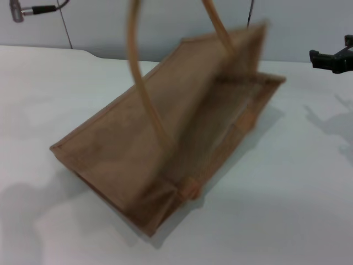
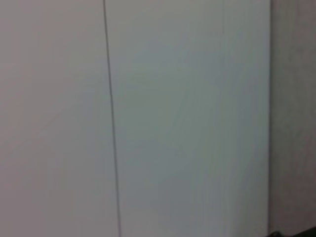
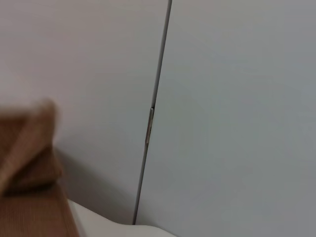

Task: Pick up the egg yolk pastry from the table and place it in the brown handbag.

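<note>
Brown handbag (image 1: 165, 143) leans open on the counter (image 1: 287, 210); no pastry shows anywhere. Only the right arm's jaws are visible. Judged: pastry possibly already inside; otherwise finding it comes next.

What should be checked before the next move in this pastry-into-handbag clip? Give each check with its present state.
1. Egg yolk pastry located: cannot tell; it shows in no view, neither on the table nor in the visible part of the bag.
2. Brown handbag mouth open: ok; it stands tilted, the opening facing the robot's right.
3. Handles out of the mouth: not ok; one arches across the bag near the opening.
4. Right pincer state: open; it shows at the head view's right edge, off to the bag's right.
5. Left pincer position: cannot tell; it is in no view.
</note>
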Motion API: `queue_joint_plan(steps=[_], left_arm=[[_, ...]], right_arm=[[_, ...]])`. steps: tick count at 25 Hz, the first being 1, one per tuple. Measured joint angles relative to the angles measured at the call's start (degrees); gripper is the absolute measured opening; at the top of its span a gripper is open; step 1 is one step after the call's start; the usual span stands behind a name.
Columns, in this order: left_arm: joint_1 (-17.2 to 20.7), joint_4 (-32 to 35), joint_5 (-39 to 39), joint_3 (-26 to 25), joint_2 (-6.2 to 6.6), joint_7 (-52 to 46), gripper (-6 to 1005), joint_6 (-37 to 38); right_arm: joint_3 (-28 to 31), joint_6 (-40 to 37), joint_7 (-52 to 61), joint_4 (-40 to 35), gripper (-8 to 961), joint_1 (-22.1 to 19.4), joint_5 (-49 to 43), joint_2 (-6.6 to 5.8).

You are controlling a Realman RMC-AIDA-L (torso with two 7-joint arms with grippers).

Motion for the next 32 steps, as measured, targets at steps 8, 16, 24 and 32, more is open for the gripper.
queue_joint_plan(steps=[8, 16, 24, 32], left_arm=[[0.18, -6.6, -3.84, -0.48, -0.09, 7.03, 807, 0.64], [5.42, -9.2, -7.56, -0.88, -0.6, 11.59, 888, 12.69], [7.24, -25.62, -26.29, -0.17, -1.07, 39.75, 879, 21.71], [5.83, -42.39, -51.04, 8.74, -1.39, 69.35, 876, 25.65]], right_arm=[[-0.06, 0.82, 0.0, 2.17, 903, 0.52, 0.19, -0.03], [-4.9, 13.58, -0.01, 3.43, 903, -2.32, 6.46, 0.11], [-23.47, 46.29, 1.89, 9.24, 902, -4.92, 13.15, 0.13], [-44.65, 72.5, 25.63, 29.1, 902, 1.83, 13.46, -0.04]])
